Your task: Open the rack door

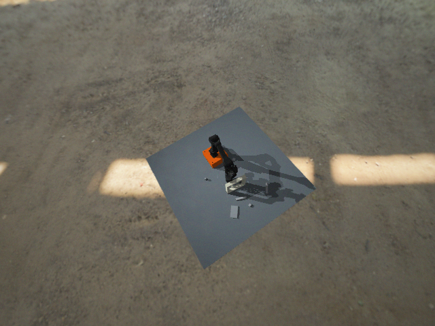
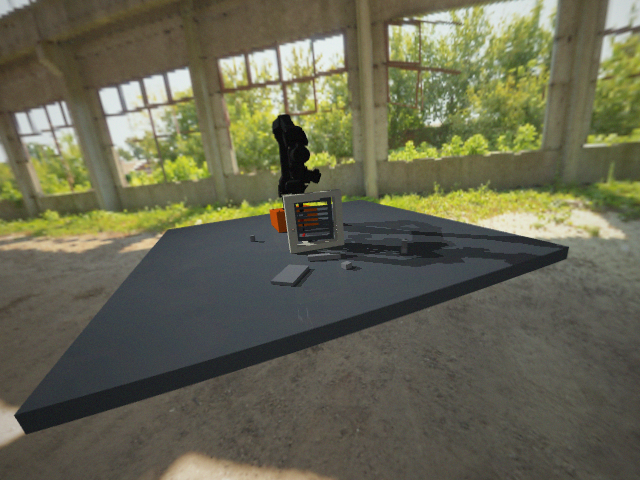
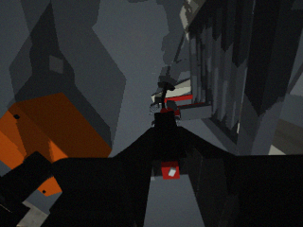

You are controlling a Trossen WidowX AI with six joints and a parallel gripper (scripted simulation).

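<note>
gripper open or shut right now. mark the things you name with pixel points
The gripper (image 1: 230,178) (image 2: 300,205) (image 3: 166,130) is shut on the handle (image 3: 166,169): the wrist view shows its dark fingers closed in around it, the handle's red end showing between them.

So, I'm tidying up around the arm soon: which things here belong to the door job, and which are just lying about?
Part of the job:
- gripper, shut on the handle
- frame with its slatted door

Just lying about:
- flat grey slab
- thin grey bar
- small grey block
</note>
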